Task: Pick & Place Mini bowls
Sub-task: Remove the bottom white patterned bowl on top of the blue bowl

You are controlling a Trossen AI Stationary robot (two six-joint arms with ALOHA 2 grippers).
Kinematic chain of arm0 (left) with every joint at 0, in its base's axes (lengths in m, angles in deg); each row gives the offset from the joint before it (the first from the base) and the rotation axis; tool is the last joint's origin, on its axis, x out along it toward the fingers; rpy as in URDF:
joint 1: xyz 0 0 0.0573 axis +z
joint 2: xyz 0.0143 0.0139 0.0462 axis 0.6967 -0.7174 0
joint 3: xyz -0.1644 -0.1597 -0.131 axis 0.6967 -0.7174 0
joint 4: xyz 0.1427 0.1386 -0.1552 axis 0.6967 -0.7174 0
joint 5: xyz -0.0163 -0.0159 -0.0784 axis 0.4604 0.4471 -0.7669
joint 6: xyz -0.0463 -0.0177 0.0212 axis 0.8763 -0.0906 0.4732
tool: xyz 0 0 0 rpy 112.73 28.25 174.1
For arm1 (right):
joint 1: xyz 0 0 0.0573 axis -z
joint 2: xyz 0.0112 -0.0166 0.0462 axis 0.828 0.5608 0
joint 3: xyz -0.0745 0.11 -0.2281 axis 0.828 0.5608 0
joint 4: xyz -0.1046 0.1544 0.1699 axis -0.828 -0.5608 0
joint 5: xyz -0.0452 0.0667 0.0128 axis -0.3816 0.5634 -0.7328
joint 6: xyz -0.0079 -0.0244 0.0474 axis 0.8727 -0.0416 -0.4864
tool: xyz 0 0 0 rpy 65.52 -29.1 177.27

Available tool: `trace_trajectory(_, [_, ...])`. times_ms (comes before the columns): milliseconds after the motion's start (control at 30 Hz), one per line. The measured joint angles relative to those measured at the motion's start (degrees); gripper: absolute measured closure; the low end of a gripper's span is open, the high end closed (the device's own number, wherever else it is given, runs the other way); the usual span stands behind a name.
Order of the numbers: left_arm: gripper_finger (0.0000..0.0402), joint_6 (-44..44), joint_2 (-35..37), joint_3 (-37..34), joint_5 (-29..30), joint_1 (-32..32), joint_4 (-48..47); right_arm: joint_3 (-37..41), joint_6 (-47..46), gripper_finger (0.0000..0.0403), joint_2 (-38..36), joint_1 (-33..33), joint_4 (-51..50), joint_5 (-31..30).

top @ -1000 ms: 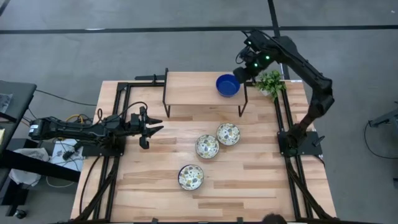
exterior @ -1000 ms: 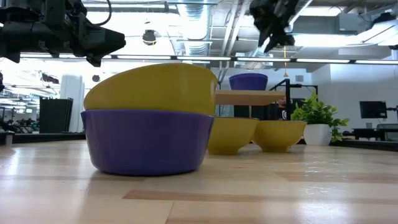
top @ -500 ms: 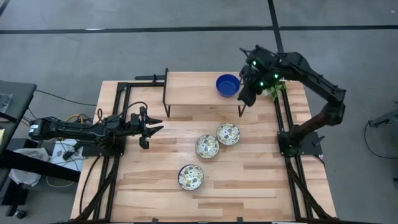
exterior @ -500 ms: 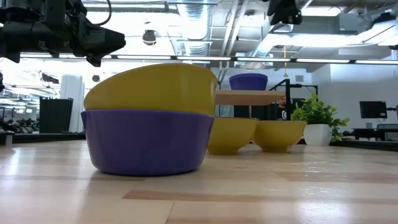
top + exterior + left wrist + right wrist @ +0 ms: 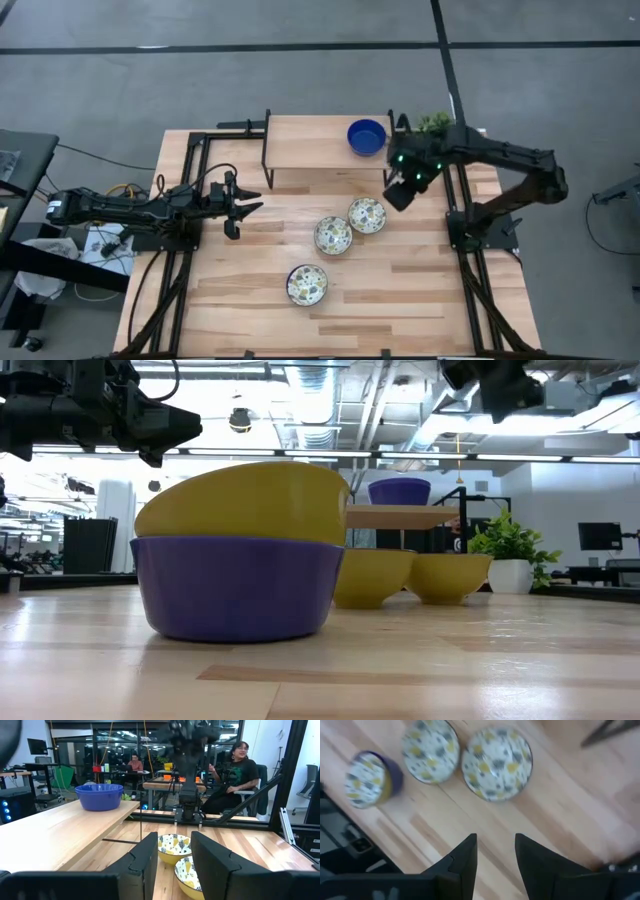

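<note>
One glossy blue bowl [image 5: 367, 137] stands on the raised wooden shelf [image 5: 310, 150] at the far side. Two floral bowls [image 5: 367, 215] [image 5: 333, 235] rest on their bases mid-table. A third floral bowl [image 5: 307, 285] sits tilted inside the second blue bowl [image 5: 235, 590] near the near edge. My right gripper [image 5: 398, 192] is open in the air, just right of the rightmost floral bowl [image 5: 497, 762]. My left gripper [image 5: 245, 205] waits open at the table's left, pointing toward the bowls [image 5: 174, 847].
The shelf stands on thin black legs [image 5: 390, 170] close to my right gripper. A small green plant [image 5: 435, 123] sits at the far right corner. Black frame rails [image 5: 455, 200] line both table sides. People sit in the room beyond [image 5: 240, 770].
My right gripper has swung from beside the blue bowl on the shelf toward the near edge, passing the shelf's right end, and now hovers next to the rightmost floral bowl. The bowls have stayed where they were.
</note>
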Motion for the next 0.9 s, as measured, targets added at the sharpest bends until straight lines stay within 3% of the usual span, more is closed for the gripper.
trace_trajectory(267, [0.0286, 0.0, 0.0, 0.0, 0.0, 0.0, 0.0, 8.7, -8.4, 0.028, 0.7, -7.9, 5.4, -0.2])
trace_trajectory(467, [0.0286, 0.0, 0.0, 0.0, 0.0, 0.0, 0.0, 12.9, -9.8, 0.0282, 1.3, -13.6, 17.4, 0.0])
trace_trajectory(633, [0.0286, 0.0, -0.2, 0.0, 0.0, 0.0, 0.0, 14.8, -3.8, 0.0282, 3.1, -17.8, 30.2, 0.0])
trace_trajectory(800, [0.0286, 0.2, -1.0, 0.0, 0.0, 0.0, 0.0, 14.9, 2.3, 0.0282, 6.9, -21.0, 36.8, 3.0])
trace_trajectory(900, [0.0286, 0.2, -1.6, 0.0, 0.0, 0.0, 0.0, 14.9, 1.0, 0.0282, 9.4, -21.8, 39.3, 5.6])
